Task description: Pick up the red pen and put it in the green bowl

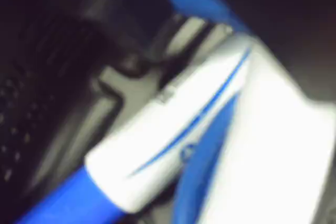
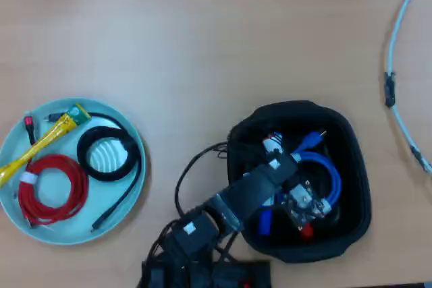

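Arm reaching into black container (image 2: pixel 351 166), gripper (image 2: pixel 280 160) over blue cable, blurred, jaw state unclear

In the overhead view the arm (image 2: pixel 253 190) is a chain of blocky black motor housings running from the bottom edge of the frame up toward the centre right. A small white square label (image 2: pixel 189 228) sits on top of one lower housing. Thin black cables (image 2: pixel 185 177) loop out from the joints on the left side of the arm and trail back to the base (image 2: pixel 202 276), a dark block at the bottom edge. Near the end effector (image 2: pixel 297 200) there is a pale, greyish part with small dark dots, possibly screws, though the view is too coarse to be sure.
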